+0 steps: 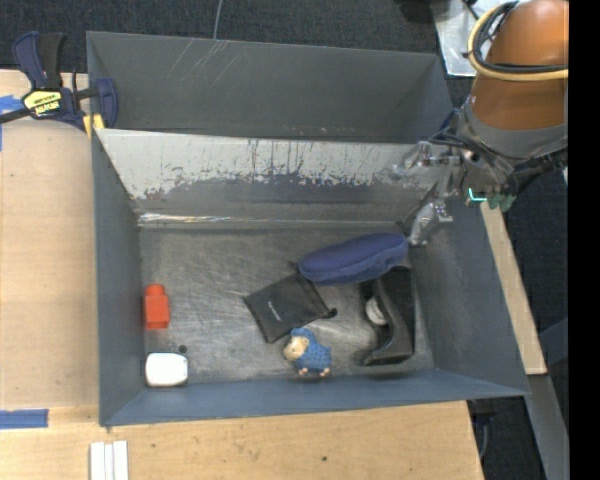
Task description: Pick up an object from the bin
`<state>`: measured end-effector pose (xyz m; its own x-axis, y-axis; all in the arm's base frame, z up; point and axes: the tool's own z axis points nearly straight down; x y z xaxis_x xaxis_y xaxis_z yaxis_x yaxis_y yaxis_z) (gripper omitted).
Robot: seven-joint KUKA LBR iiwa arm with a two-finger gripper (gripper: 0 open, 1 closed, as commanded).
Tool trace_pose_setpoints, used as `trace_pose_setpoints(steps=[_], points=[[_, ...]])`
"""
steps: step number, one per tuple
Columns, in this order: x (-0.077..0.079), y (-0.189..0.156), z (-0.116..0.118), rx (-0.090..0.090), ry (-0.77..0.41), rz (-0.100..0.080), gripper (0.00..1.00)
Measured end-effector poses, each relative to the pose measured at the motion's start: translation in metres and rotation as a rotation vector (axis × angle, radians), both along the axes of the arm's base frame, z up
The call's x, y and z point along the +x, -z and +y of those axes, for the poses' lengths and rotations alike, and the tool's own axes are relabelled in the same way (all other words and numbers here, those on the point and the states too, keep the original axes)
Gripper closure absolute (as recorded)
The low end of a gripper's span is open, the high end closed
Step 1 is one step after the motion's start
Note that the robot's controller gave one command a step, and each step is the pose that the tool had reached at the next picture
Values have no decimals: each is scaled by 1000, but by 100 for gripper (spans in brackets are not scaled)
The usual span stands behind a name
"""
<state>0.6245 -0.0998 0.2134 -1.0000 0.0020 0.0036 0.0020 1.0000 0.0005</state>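
Where the gripper (420, 230) hangs near the bin's (280, 183) right wall, I see the blue pouch (352, 256) just below-left of it; I can't tell whether it's open or gripping anything.

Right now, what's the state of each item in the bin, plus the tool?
tool: hangs by the right wall, beside the blue pouch's right end
blue pouch: lying flat, left end meeting the black case
black case: flat, skewed, mid-floor
black curved piece: lying along the right wall
small figure: lying at the front wall
orange block: upright, apart, left
white block: lying in the front-left corner
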Motion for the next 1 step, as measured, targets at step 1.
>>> trace_pose_setpoints(steps=[1], points=[[-19, 99, -4, -13, -647, -29, 0]])
